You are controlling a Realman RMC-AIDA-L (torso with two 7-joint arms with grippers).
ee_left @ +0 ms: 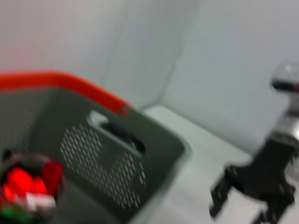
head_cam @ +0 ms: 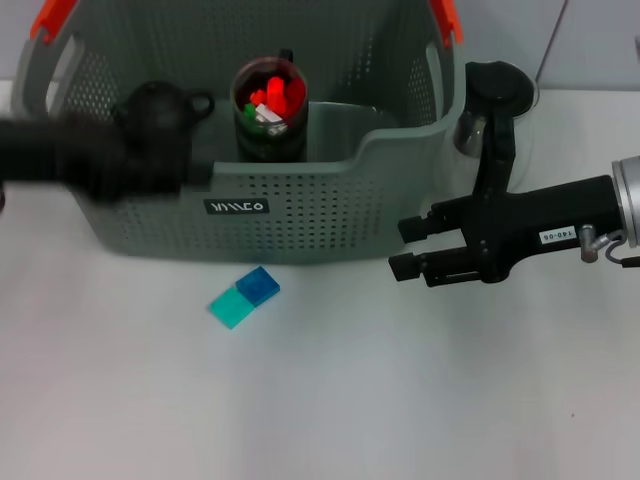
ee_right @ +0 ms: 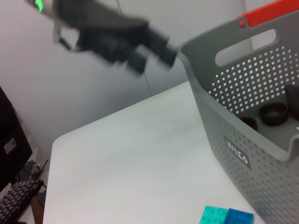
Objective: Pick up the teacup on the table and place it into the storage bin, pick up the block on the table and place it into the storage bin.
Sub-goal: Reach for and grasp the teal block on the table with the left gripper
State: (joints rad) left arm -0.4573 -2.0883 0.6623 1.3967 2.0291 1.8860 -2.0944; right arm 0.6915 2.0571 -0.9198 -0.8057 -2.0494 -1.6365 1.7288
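Note:
The storage bin (head_cam: 300, 215) stands at the back of the table, also seen as the grey bin (ee_right: 243, 140) and the bin wall (ee_left: 107, 158). A low dark teacup (ee_right: 273, 113) sits on its floor; the head view hides it. The block (head_cam: 243, 297), teal and blue, lies on the table just in front of the bin, and shows again as the block (ee_right: 226, 217). My left gripper (head_cam: 200, 172) is a blur over the bin's left half, seen as the left gripper (ee_right: 169, 55). My right gripper (head_cam: 408, 247) hovers open and empty right of the bin, and is visible as the right gripper (ee_left: 243, 196).
A taller dark cup (head_cam: 270, 110) filled with red, green and white pieces stands inside the bin, seen too as the cup (ee_left: 25, 186). Orange handle clips (head_cam: 50, 20) top the bin's ends. A shiny metal object (head_cam: 470, 130) sits behind my right arm. White table (head_cam: 330, 400) stretches in front.

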